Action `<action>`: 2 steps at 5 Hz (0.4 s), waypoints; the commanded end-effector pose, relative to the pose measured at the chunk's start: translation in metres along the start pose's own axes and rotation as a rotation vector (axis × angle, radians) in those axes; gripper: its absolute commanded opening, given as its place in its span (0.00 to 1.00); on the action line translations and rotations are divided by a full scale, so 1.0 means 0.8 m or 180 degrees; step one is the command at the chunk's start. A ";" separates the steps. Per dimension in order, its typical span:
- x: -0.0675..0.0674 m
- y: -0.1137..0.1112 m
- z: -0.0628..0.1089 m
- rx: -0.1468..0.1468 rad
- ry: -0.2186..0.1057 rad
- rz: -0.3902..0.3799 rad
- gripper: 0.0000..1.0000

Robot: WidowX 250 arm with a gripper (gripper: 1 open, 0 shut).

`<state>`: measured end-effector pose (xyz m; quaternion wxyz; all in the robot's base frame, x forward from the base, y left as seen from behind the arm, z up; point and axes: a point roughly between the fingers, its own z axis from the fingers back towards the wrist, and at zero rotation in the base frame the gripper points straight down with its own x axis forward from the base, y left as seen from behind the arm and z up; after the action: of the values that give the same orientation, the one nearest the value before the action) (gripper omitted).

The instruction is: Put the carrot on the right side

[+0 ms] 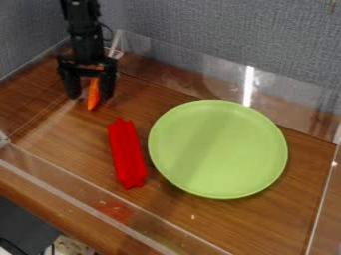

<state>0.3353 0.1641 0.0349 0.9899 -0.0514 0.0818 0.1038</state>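
The small orange carrot (92, 96) lies on the wooden table at the back left, partly hidden by the gripper. My black gripper (88, 90) points down over it, open, with one finger on each side of the carrot and low near the table. I cannot tell whether the fingers touch it.
A long red ridged bar (126, 151) lies in front of the carrot. A large green plate (218, 147) fills the right half of the table. Clear plastic walls (213, 70) enclose the table on all sides.
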 end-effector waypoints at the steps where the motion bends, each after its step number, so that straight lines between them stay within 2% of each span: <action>1: -0.007 -0.019 0.061 0.0108 -0.0391 0.0004 1.00; 2: 0.007 -0.011 0.069 0.0108 -0.0412 0.0021 1.00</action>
<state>0.3445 0.1578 0.0703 0.9925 -0.0382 0.0473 0.1064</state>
